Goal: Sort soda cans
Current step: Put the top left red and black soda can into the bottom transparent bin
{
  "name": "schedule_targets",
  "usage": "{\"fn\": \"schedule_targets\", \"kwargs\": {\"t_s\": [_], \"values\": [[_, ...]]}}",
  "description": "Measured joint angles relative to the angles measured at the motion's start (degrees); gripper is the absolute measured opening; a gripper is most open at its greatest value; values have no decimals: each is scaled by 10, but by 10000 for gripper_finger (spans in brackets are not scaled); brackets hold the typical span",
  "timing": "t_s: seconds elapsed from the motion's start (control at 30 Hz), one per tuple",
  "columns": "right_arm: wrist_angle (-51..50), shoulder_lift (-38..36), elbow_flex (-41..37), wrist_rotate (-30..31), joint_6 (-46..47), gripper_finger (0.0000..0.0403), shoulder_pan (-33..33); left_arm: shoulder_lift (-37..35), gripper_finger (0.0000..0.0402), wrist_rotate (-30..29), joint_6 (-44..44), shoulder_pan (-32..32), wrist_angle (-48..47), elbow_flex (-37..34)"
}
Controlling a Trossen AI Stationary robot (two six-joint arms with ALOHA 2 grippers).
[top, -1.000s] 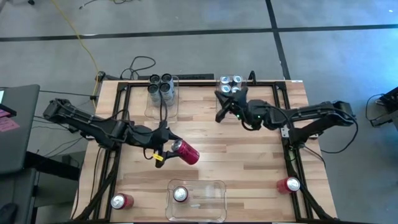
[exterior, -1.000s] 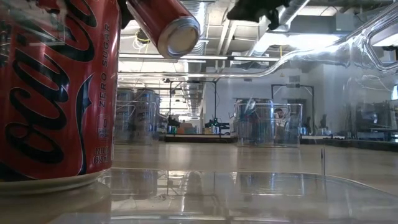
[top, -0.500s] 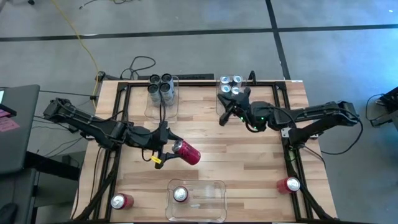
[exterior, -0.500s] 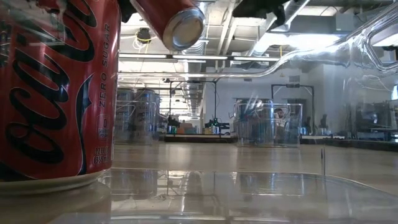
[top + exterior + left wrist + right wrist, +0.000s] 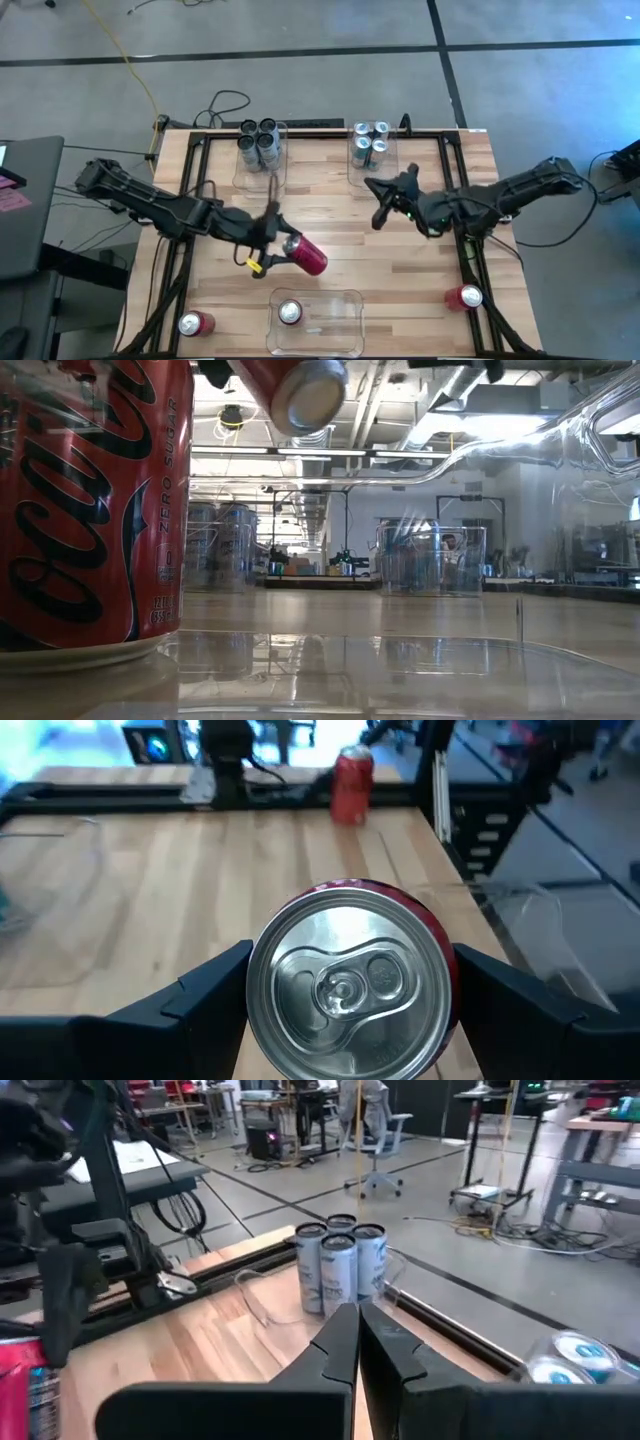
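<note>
My left gripper [image 5: 278,247] is shut on a red soda can [image 5: 307,256] above the table's middle, just beyond the near clear bin [image 5: 345,325]. That bin holds one upright red can [image 5: 290,312], which looms large in the low view [image 5: 90,510]. My right gripper [image 5: 379,210] is shut and empty, right of centre. Pale grey cans [image 5: 260,140] stand in the far left bin. Silver cans [image 5: 370,142] stand in the far right bin. Loose red cans stand at the near left [image 5: 195,323] and near right [image 5: 463,297]. My left gripper pinches the red can's side walls near its top end [image 5: 345,982], one finger [image 5: 205,995] on each side. The fingers come nearly level from the table's left and lie along the can. The can is lifted clear, lying tilted, its other end [image 5: 310,388] toward the near right.
The black frame rails [image 5: 465,250] run along the table's left and right sides. Bare wood [image 5: 390,265] lies between the arms and the near bin. Cables [image 5: 225,105] lie beyond the far edge.
My left gripper has carried the red can toward the table's near edge and a little to the right, still held clear. My right gripper has drawn back from the far right bin of silver cans toward the near edge.
</note>
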Motion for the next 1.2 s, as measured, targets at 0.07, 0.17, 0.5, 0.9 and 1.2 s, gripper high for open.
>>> {"fn": "schedule_targets", "kwargs": {"t_s": [0.07, 0.17, 0.5, 0.9, 1.2], "values": [[-8, 0, 0, 28, 9, 32, 24, 27, 290, 2, 4, -7, -30, 26], [-22, 0, 0, 55, 30, 32, 51, 68, 290, 1, 5, -24, -82, 70], [-55, 0, 0, 84, 74, 32, 94, 198, 290, 2, 58, -81, -165, 240], [-76, 0, 0, 84, 90, 32, 95, 349, 290, 0, 82, -94, -268, 367], [-88, 0, 0, 84, 85, 32, 78, 375, 296, 1, 57, -94, -314, 383]]}}
